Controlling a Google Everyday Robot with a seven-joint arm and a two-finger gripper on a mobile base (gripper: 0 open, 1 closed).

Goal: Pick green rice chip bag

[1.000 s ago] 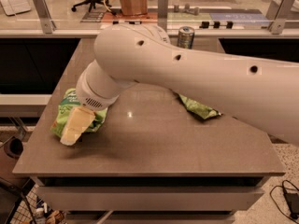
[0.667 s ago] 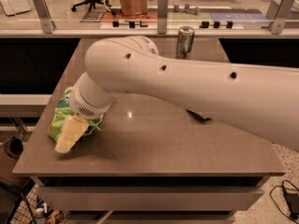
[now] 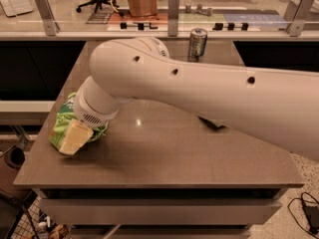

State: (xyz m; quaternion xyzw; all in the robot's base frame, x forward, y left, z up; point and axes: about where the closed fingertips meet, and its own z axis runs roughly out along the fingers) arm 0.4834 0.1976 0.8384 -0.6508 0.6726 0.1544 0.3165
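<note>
My gripper [image 3: 74, 139] sits low at the left edge of the table [image 3: 164, 158]. The green rice chip bag [image 3: 61, 122] is crumpled just behind it and touching it. I cannot tell whether the gripper is clamped on the bag or open. A can [image 3: 197, 44] stands well beyond it.

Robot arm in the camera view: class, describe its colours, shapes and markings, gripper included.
The arm is a thick off-white tube with three dark round holes along its side and a rounded elbow, ending in a ringed wrist collar. The gripper, at the green rice chip bag on the table, looks pale cream-yellow and blocky. No cables show.
</note>
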